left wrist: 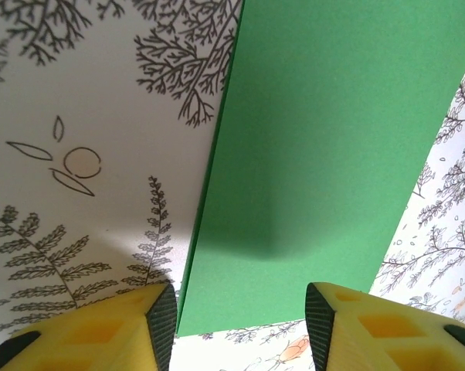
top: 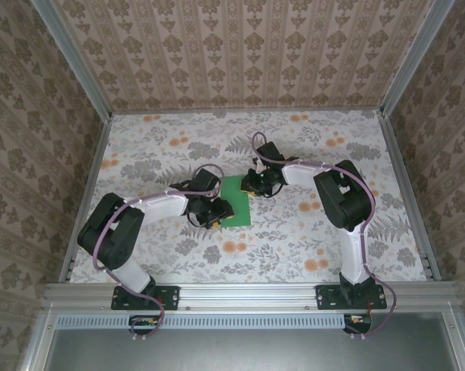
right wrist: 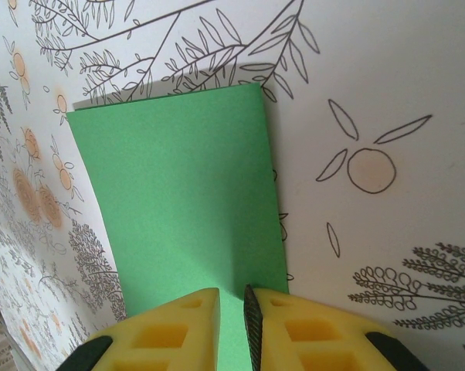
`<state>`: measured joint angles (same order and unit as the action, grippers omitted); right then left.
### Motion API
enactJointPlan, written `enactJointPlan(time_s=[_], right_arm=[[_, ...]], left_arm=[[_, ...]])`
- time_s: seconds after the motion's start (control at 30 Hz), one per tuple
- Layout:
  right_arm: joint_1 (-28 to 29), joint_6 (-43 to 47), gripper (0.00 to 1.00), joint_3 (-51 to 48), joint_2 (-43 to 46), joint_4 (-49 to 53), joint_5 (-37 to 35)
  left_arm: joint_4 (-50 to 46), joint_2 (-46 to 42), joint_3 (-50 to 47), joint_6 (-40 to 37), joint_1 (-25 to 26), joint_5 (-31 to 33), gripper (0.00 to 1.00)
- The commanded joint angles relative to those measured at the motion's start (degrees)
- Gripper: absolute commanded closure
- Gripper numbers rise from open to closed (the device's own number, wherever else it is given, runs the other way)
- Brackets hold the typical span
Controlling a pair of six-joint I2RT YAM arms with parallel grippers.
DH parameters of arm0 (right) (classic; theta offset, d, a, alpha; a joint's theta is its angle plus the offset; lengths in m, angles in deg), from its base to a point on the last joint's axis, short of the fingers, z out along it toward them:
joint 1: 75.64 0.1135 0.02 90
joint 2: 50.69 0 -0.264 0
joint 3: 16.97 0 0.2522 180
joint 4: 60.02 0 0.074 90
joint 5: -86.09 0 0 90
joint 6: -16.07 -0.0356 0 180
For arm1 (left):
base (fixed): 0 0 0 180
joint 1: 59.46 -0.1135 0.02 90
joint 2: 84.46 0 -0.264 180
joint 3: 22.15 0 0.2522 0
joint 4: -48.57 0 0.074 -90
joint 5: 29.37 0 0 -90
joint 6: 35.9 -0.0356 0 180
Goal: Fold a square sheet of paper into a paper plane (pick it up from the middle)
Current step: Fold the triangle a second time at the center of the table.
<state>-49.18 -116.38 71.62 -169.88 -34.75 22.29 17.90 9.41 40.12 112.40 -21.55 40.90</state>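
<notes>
Square sheet of paper (top: 236, 202): green, lying at the centre of the floral bench (top: 310, 247).
Left gripper (top: 213, 216): at the sheet's 8 o'clock edge, with fingers wide, straddling it.
Right gripper (top: 253, 185): at its 1 o'clock corner. Fingers narrow, sheet edge at the slim gap; grip cannot be told.
</notes>
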Motion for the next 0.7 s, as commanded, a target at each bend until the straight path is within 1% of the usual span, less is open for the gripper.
enactJointPlan(time_s=[0.0, 0.3, 0.43, 0.57, 0.67], right_arm=[[-0.9, -0.6, 0.79, -2.3, -2.8, 4.9, -4.0], [-0.9, -0.4, 0.79, -2.2, -2.8, 5.0, -4.0], [-0.9, -0.4, 0.79, -2.5, -2.8, 4.9, -3.9], [-0.9, -0.3, 0.79, -2.5, -2.8, 4.8, -3.8], [-0.9, -0.3, 0.79, -2.7, -2.6, 4.8, -3.8]], left_arm=[[0.2, 1.5, 1.5, -0.7, 0.5, -1.3, 0.52], [0.7, 1.5, 1.7, -1.1, 0.5, -1.0, 0.55], [2.6, 0.2, 1.3, -2.1, 0.3, -1.0, 0.55], [7.6, -0.6, 0.0, -4.6, -1.3, -1.9, 0.54], [10.3, -0.1, -0.2, -7.0, -3.5, -3.0, 0.54]])
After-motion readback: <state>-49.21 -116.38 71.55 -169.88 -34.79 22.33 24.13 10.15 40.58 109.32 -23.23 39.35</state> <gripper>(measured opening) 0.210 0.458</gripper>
